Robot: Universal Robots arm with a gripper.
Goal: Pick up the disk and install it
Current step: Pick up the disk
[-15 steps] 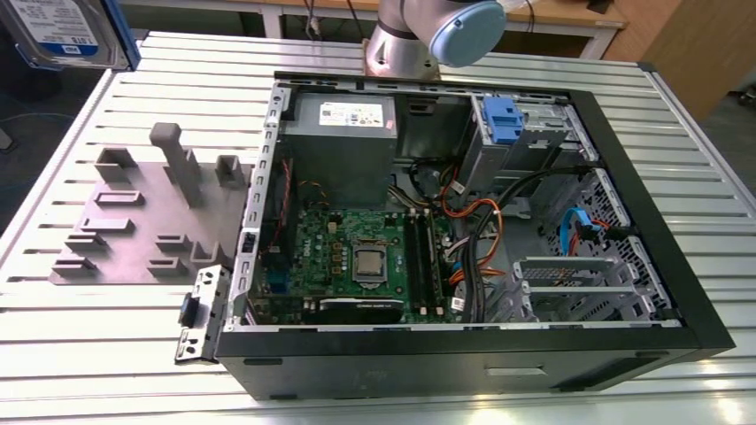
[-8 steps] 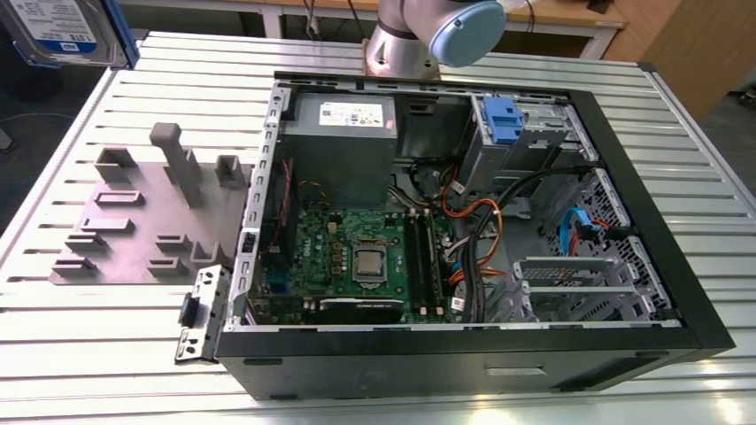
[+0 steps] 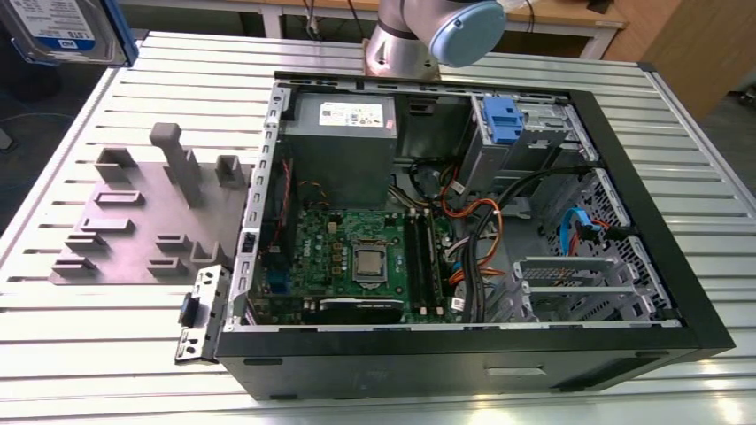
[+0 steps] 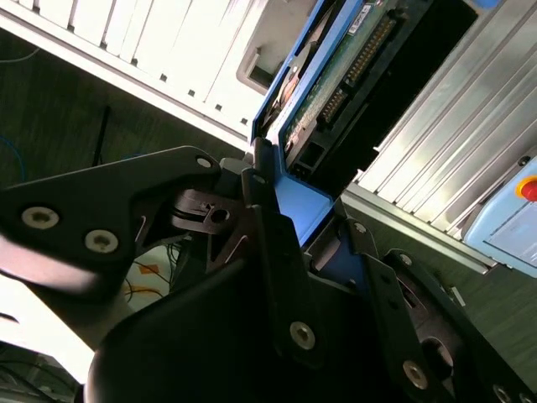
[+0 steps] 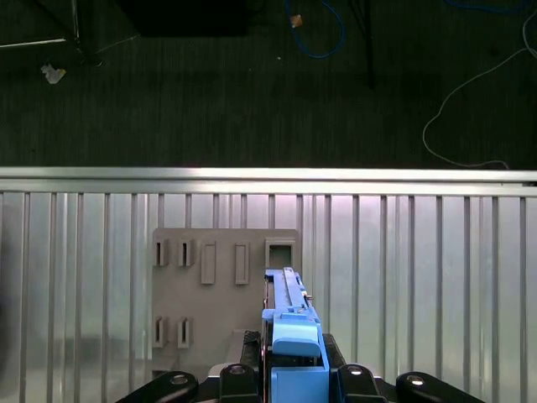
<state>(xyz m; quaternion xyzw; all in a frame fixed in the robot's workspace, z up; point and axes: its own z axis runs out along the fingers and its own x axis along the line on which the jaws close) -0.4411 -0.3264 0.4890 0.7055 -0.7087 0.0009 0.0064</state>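
Count now: one disk (image 3: 65, 31). One claw (image 5: 295, 374). One arm (image 3: 408, 40). One desk (image 3: 71, 354). One case (image 3: 473, 359). One power supply (image 3: 343, 142). One board (image 3: 354, 243). One blue clip (image 3: 502, 119). One grey plate (image 3: 130, 239).

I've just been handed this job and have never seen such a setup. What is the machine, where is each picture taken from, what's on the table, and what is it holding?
It is a single robot arm. Its silver-and-blue lower part shows at the top of the exterior view, which comes from a camera off the arm. The two wrist views come from cameras riding on the arm. On the slatted metal table sit an open black computer case and a flat grey slotted holder plate. The black tool, seen in both wrist views, is shut on the flat silver metal disk with blue plastic side rails. The disk is up in the air, not yet in the case. In the exterior view it is at the top left corner.
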